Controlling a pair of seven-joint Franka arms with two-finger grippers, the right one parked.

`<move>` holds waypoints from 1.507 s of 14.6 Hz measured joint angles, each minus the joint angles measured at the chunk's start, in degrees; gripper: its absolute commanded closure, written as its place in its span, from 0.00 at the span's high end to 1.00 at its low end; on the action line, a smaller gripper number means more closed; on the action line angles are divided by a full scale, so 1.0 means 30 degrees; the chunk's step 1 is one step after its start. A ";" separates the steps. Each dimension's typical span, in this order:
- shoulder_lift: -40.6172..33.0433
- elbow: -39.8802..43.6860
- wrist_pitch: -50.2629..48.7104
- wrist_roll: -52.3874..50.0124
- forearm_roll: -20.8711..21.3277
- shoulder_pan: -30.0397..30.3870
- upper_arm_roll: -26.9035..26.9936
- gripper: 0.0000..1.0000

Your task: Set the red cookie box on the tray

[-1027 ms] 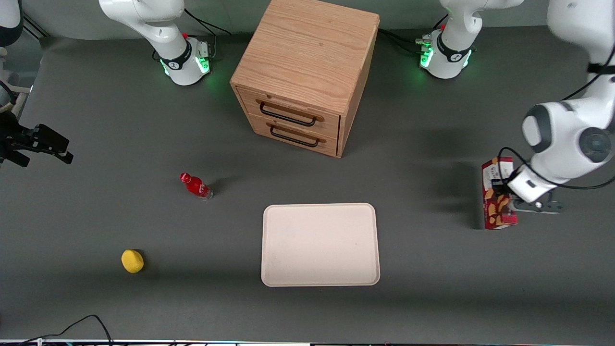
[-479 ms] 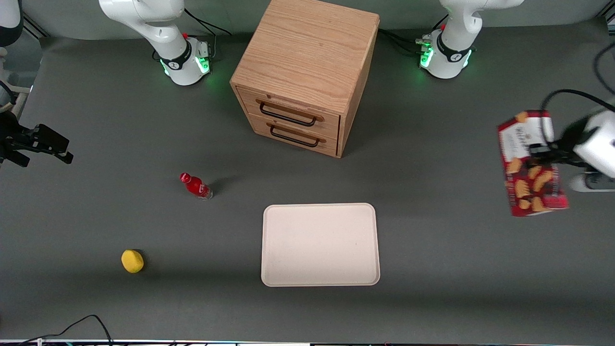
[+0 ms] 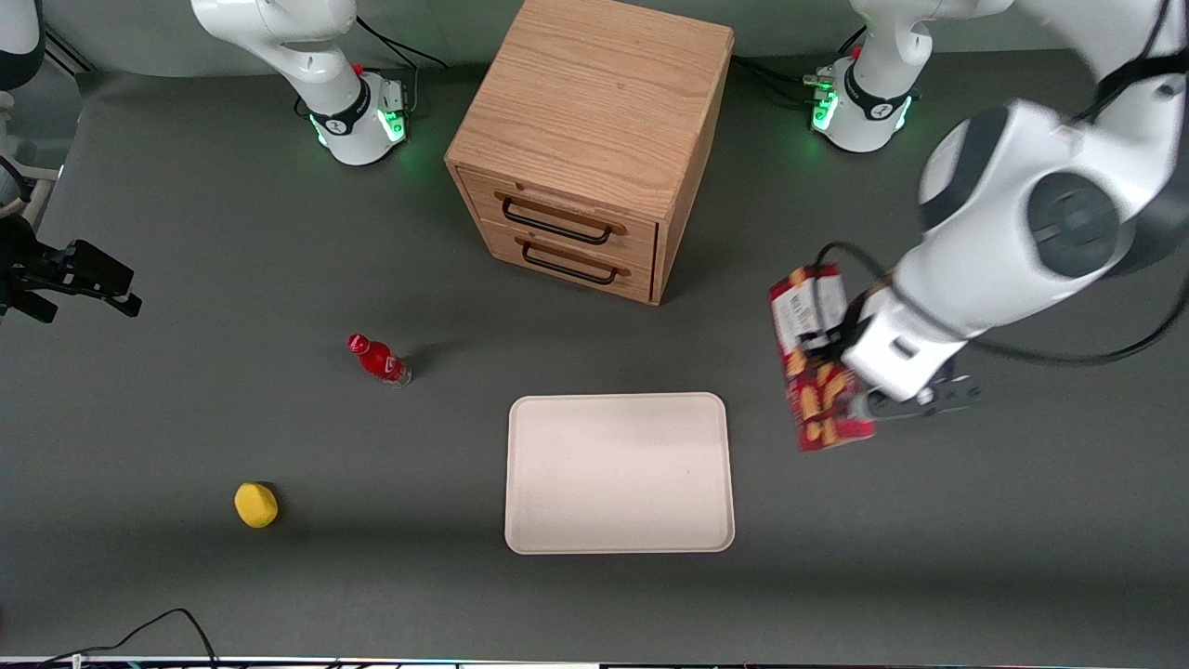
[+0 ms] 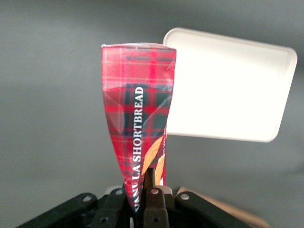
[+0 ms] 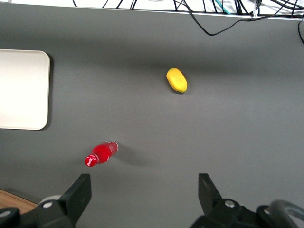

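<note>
Starting at the parked arm's end of the dark grey surface, a small yellow object that might be a lemon lies near the front camera. A little farther from that camera lies a small red bottle, tipped on its side. In the middle stands a wooden cabinet with two drawers, each with a dark handle. In front of those drawers, nearer the front camera, lies the tray, flat and pale cream with rounded corners and nothing on it.

Toward the working arm's end, the red cookie box hangs in the air just beside the tray, above the surface and not over the tray. The end effector is clamped on it: in the left wrist view the fingers pinch the carton's narrow lower end, and the tartan box with "SHORTBREAD" lettering juts away from them, the tray showing past it. From the front, the box's white panel points toward the cabinet, its cookie pictures toward the camera.
</note>
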 measured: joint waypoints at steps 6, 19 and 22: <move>0.5203 -0.0497 0.7294 -0.2741 0.4284 -0.0645 -0.1338 0.00; 0.5667 -0.1769 0.8904 -0.3210 0.7070 0.0041 -0.1379 1.00; 0.2230 -0.1291 0.3928 -0.2705 0.5121 0.0264 -0.1285 1.00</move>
